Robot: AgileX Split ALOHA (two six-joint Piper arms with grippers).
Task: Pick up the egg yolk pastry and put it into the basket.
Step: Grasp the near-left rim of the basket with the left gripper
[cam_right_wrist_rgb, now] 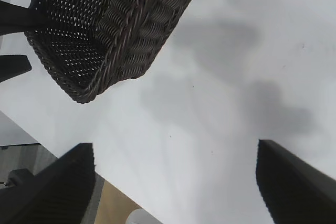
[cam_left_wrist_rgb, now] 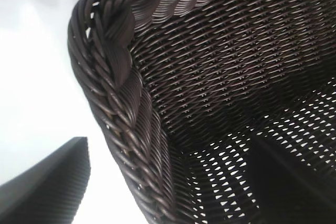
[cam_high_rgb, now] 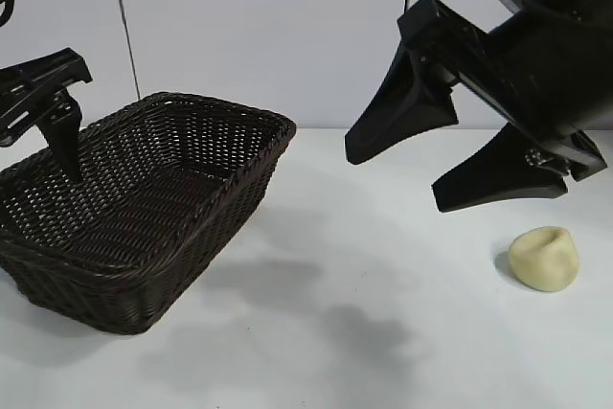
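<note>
My right gripper (cam_high_rgb: 441, 170) hangs in the air with its jaws spread wide and nothing between them. The egg yolk pastry (cam_high_rgb: 544, 258) lies on the white table (cam_high_rgb: 383, 332) below and a little to the outer side of those fingertips, apart from them, and well away from the basket (cam_high_rgb: 144, 208). My left gripper (cam_high_rgb: 62, 136) is also open and empty, straddling the basket's rim, one finger inside, one outside
</note>
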